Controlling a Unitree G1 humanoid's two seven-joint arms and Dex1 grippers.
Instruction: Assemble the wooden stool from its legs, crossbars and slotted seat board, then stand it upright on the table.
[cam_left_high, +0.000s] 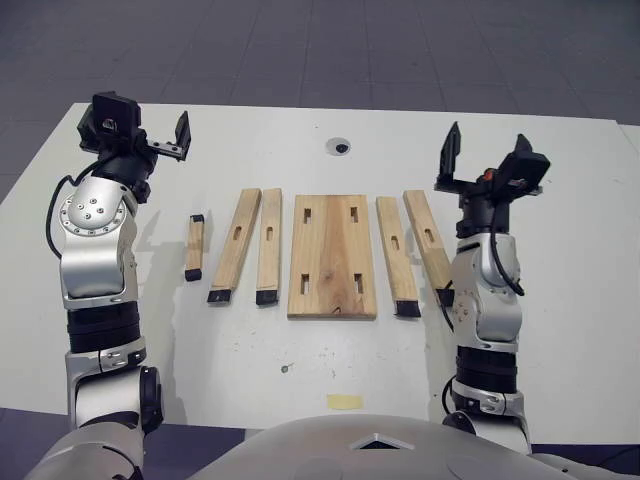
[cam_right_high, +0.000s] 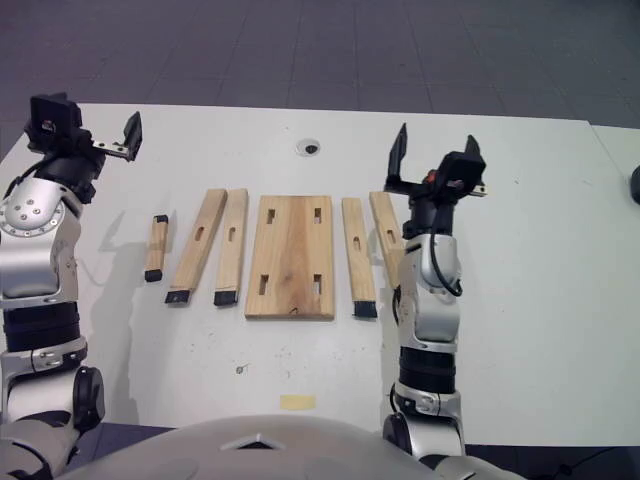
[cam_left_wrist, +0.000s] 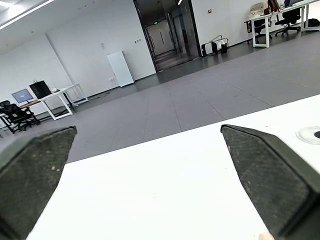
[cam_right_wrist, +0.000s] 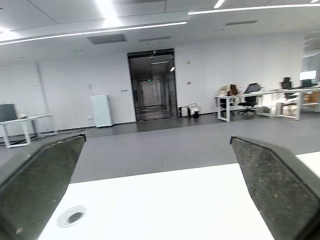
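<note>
Six wooden parts lie flat on the table (cam_left_high: 570, 260), none of them joined. They are set in a row with gaps between, probably so each can be picked up singly.

There is one slotted seat board (cam_left_high: 332, 257), with four slots facing up. It lies midway between the two grippers, nearer the robot than either.

There are four legs, each with one slot and a black foot. The inner left leg (cam_left_high: 269, 247) and outer left leg (cam_left_high: 235, 245) lie on the left gripper's side of the board. The inner right leg (cam_left_high: 397, 256) and outer right leg (cam_left_high: 428, 240) lie on the right gripper's side, and the arm hides the outer one's near end.

There is one short crossbar (cam_left_high: 195, 247), the piece closest below the left gripper.

The left gripper (cam_left_high: 140, 140) and right gripper (cam_left_high: 488, 165) hang above the table beyond the row. Both have their fingers spread wide and hold nothing. I judge that assembly has not begun.
</note>
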